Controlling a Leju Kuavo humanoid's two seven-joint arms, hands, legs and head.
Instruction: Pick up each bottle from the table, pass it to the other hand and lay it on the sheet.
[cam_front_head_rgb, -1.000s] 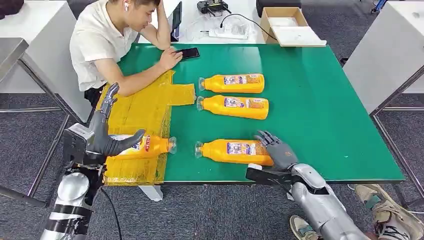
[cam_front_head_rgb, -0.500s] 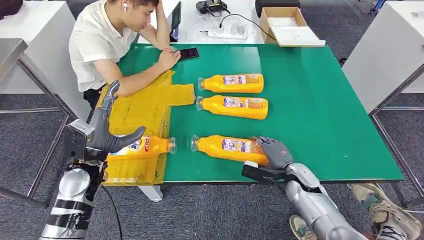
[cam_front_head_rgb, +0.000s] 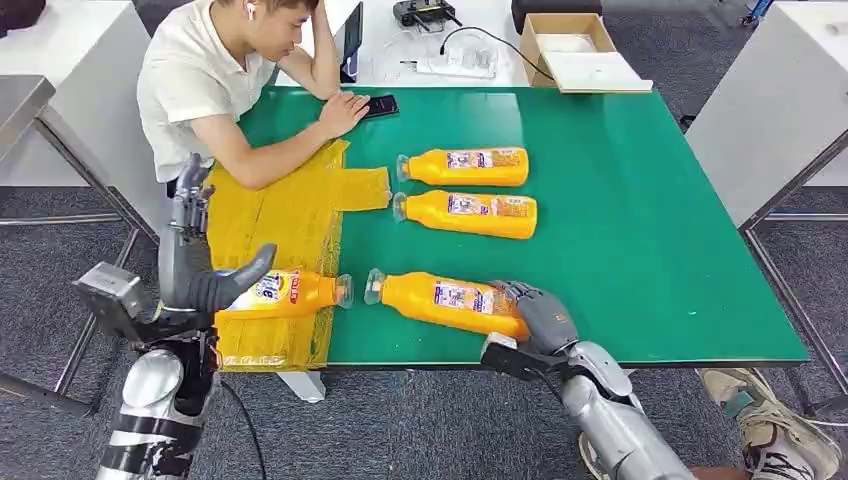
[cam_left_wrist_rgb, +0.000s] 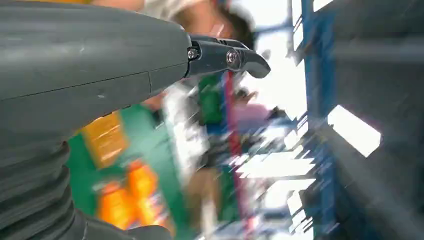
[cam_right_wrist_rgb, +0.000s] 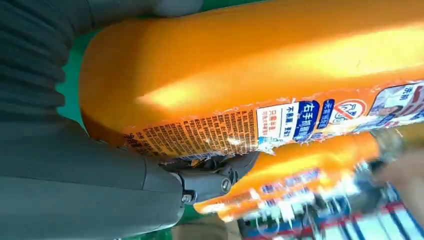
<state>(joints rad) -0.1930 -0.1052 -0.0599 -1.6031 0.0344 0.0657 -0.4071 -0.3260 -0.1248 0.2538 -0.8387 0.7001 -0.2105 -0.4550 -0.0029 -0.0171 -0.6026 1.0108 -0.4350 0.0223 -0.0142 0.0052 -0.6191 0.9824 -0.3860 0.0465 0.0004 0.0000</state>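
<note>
Head view: a green table (cam_front_head_rgb: 640, 200) carries four orange bottles, all lying on their sides, three with caps pointing toward the yellow sheet (cam_front_head_rgb: 290, 215) and the one on it with its cap pointing away. The nearest bottle (cam_front_head_rgb: 445, 300) lies just off the sheet's corner, its long axis slightly slanted, base toward the right hand (cam_front_head_rgb: 540, 312). That hand wraps the bottle's base end, fingers curled over it. The left hand (cam_front_head_rgb: 200, 265) hovers above the sheet, fingers spread and holding nothing, beside a bottle on the sheet (cam_front_head_rgb: 285, 292). Two far bottles (cam_front_head_rgb: 465, 190) lie parallel beyond. A seated person (cam_front_head_rgb: 215, 90) leans an arm on the sheet.

Left wrist view: blurred; the left hand's fingers (cam_left_wrist_rgb: 225, 56) reach out straight, nothing between them.

Right wrist view: shows what the head view hides, the thumb (cam_right_wrist_rgb: 215, 180) at the bottle's plain side, opposite a finger along the labelled side.
</note>
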